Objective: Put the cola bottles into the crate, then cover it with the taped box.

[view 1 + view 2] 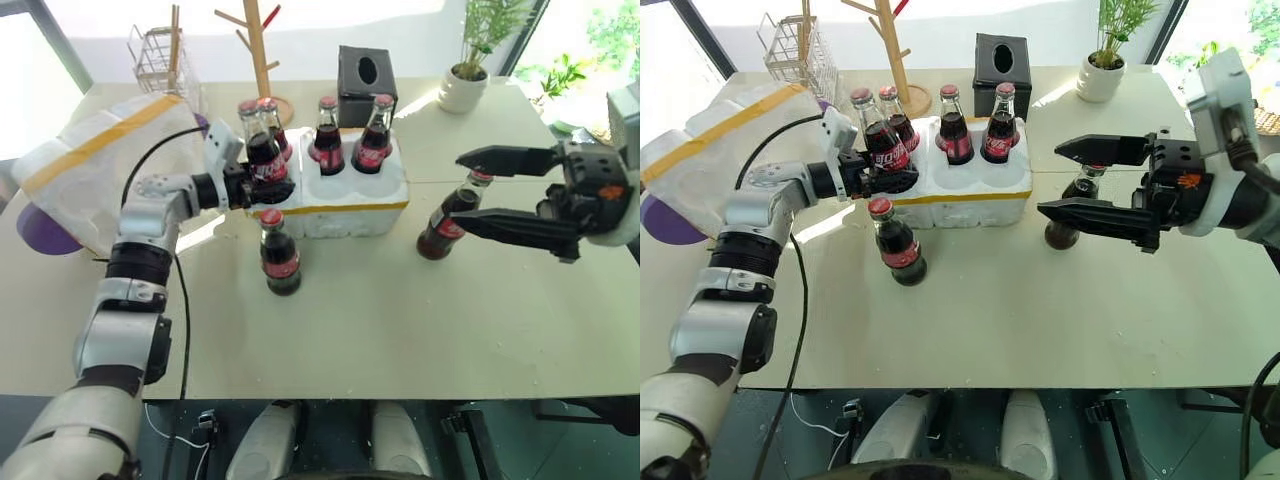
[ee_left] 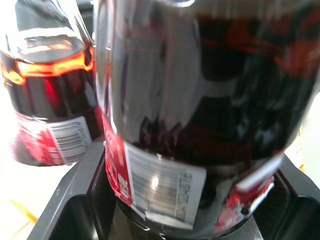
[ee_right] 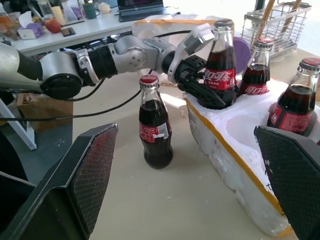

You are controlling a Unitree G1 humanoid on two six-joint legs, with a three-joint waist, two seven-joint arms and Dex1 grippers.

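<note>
The low white crate with a yellow tape band holds three cola bottles upright in its holes. A further cola bottle stands in the front left hole, and my left gripper reaches level around its lower body, fingers open and slightly off the glass. One bottle stands on the table just in front of the crate. Another stands to the crate's right. My right gripper hangs wide open and empty above the table, apart from that bottle. The taped box lies tilted at far left.
Behind the crate stand a black tissue box, a wooden branch stand, a wire rack and a potted plant. A purple object pokes out beneath the taped box. The table's near half is bare.
</note>
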